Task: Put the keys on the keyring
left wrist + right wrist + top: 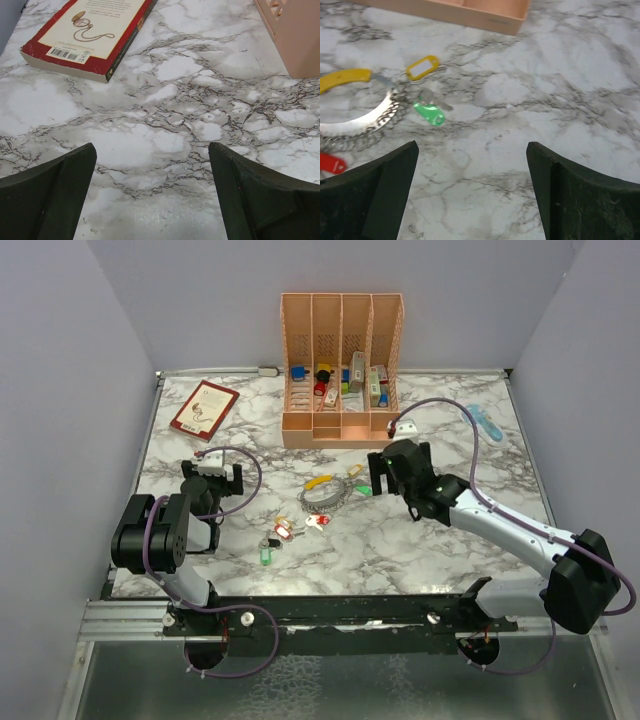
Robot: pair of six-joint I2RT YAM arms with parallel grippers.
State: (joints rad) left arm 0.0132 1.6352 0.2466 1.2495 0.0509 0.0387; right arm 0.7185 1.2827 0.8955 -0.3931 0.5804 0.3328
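Marble table (400, 550): keyring (322, 496) near loose keys (283, 533).

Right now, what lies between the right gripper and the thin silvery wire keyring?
A small silvery key with a green plastic tag, flat on the marble table beside the keyring; the right wrist view shows it.

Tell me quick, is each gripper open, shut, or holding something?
Left gripper: open, holding nothing.
Right gripper: open, holding nothing.

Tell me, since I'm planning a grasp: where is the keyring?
Top view: the keyring lies mid-table, before the peach organizer, just left of the right tool.
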